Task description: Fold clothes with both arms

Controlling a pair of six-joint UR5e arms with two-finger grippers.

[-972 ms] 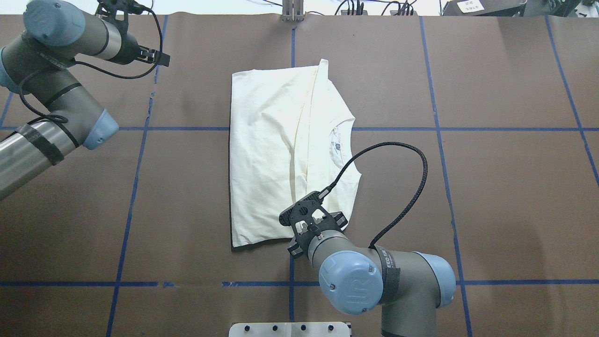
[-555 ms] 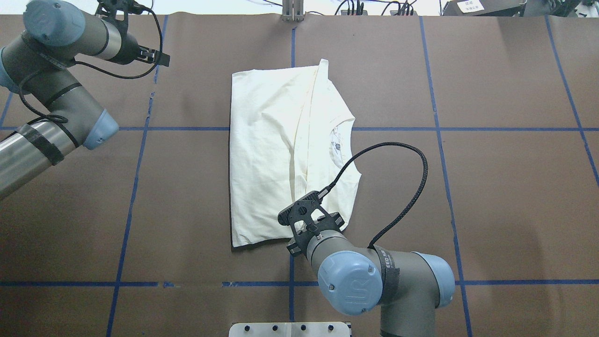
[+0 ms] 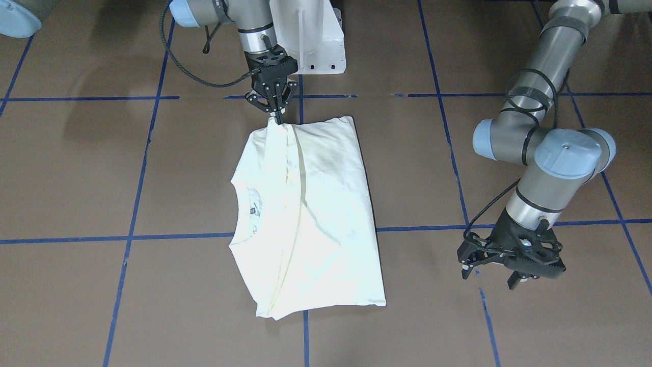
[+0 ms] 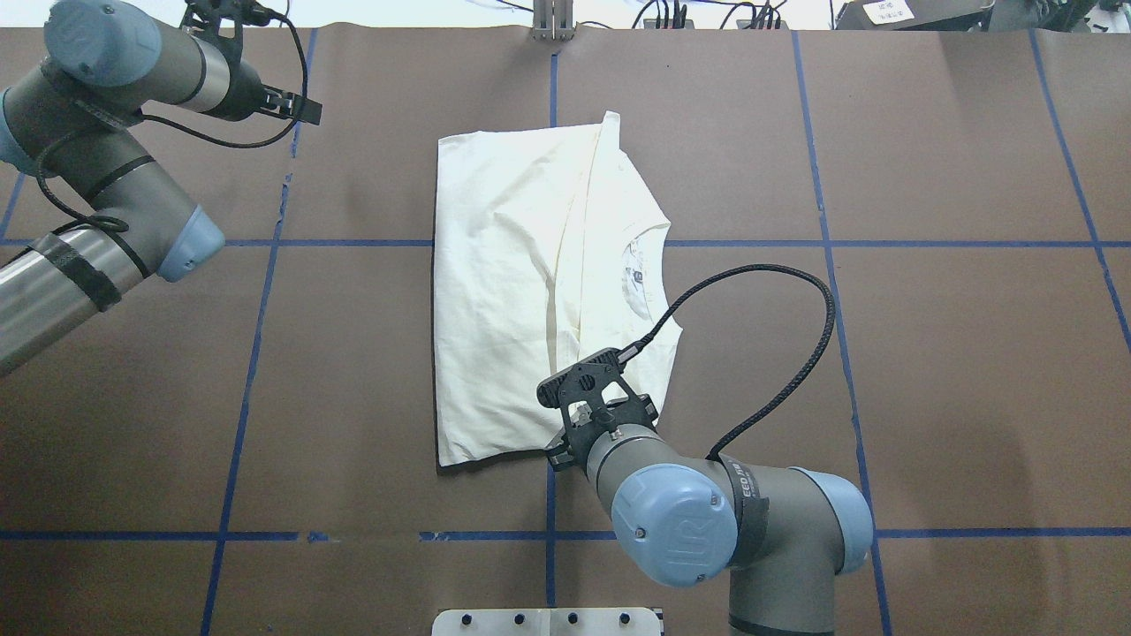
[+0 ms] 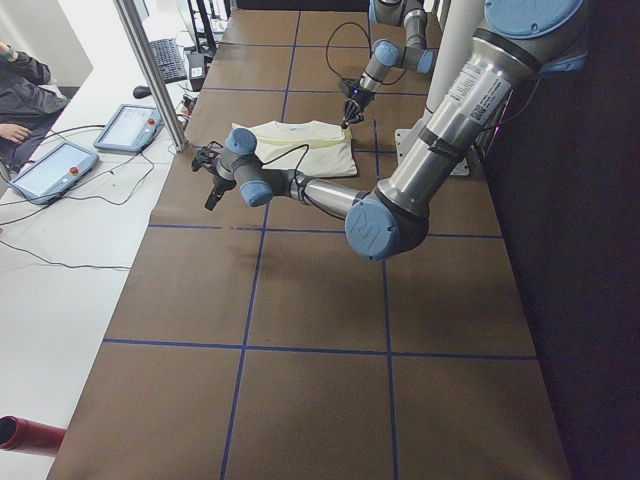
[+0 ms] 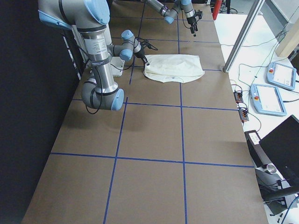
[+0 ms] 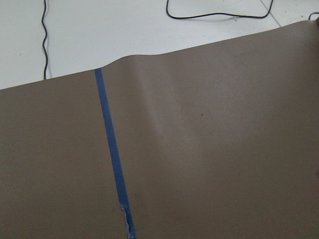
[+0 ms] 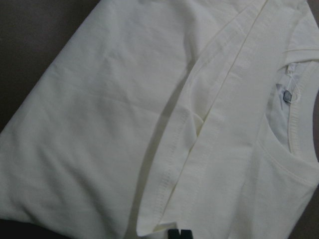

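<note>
Overhead exterior shows the cream shirt [image 4: 512, 291] lying folded and flat in the middle of the brown table [image 4: 928, 353]. Its long straight edge is on the side of the robot's left, and its neck opening faces the robot's right. A blue tape line [image 4: 884, 243] runs under it crosswise, and another passes under it from near to far. The right gripper [image 3: 276, 117] stands at the shirt's near edge, close to the folded seam. Its jaws are pinched together on the hem, which rises slightly to meet them. The right wrist view shows the dark fingertips [image 8: 179, 234] closed at that hem, with the stitched fold and neck label just beyond. The left gripper [image 3: 489, 275] hangs well apart from the shirt, out toward the table's far edge on the robot's left, its jaws spread apart and holding nothing. Its wrist camera looks down on bare cover, one tape strip and the table's rim. Bare table surrounds the shirt on every side.
</note>
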